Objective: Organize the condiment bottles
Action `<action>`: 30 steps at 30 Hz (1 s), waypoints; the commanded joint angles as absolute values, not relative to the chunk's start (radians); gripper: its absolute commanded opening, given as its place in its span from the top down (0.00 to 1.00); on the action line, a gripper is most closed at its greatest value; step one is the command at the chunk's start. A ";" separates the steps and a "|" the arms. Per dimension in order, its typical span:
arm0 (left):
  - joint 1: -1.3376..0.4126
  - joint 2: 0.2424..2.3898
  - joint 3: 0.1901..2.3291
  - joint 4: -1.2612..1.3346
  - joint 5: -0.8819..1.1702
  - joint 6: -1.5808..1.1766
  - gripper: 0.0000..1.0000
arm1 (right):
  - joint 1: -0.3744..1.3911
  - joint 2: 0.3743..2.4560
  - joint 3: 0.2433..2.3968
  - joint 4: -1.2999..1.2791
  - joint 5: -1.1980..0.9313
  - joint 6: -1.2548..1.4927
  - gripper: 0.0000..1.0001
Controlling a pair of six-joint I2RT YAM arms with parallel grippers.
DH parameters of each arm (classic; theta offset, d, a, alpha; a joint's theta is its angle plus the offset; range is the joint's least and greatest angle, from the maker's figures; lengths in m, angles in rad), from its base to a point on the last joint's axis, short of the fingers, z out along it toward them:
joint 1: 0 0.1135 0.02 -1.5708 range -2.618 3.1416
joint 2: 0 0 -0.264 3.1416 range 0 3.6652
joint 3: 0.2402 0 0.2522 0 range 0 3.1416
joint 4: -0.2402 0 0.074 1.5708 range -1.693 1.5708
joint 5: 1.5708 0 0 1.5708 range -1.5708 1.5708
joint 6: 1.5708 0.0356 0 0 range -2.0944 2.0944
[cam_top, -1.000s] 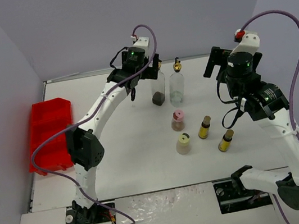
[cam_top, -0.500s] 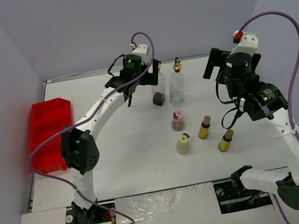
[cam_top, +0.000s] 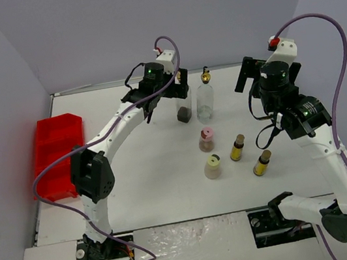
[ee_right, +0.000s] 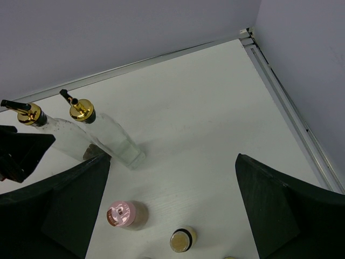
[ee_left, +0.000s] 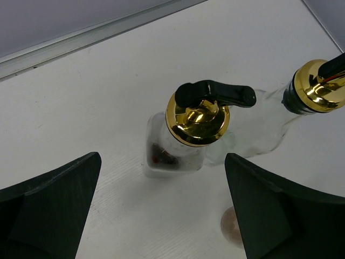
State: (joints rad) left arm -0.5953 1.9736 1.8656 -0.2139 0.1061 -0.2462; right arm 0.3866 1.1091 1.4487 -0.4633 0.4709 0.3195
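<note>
The left wrist view's edge crops one gold-spouted bottle [ee_left: 317, 90].

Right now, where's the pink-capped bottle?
Top view: the pink-capped bottle stands mid-table, between the yellow-capped bottle and the right clear bottle.

bright, even light; soft shadows

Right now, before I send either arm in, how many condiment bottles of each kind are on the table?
Tall clear bottles with gold pour spouts: 2
Squat beige bottles, one pink cap, one yellow cap: 2
Slim yellow bottles with brown caps: 2
Total: 6
</note>
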 commanded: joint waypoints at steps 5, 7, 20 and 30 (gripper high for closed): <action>-0.592 1.970 1.906 -0.113 0.156 -0.255 0.03 | 0.380 1.103 1.451 -0.420 0.489 0.318 0.00; -0.591 1.983 1.902 -0.099 0.167 -0.257 0.03 | 0.380 1.103 1.451 -0.420 0.488 0.318 0.00; -0.594 2.052 1.869 -0.022 0.188 -0.249 0.11 | 0.380 1.100 1.445 -0.425 0.495 0.311 0.00; -0.603 2.056 1.861 0.007 0.170 -0.193 1.00 | 0.382 1.091 1.437 -0.425 0.486 0.313 0.00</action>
State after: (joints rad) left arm -0.5961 2.0967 1.8187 -0.0656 0.1760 -0.2287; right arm 0.3859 1.1076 1.4373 -0.4698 0.4713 0.3191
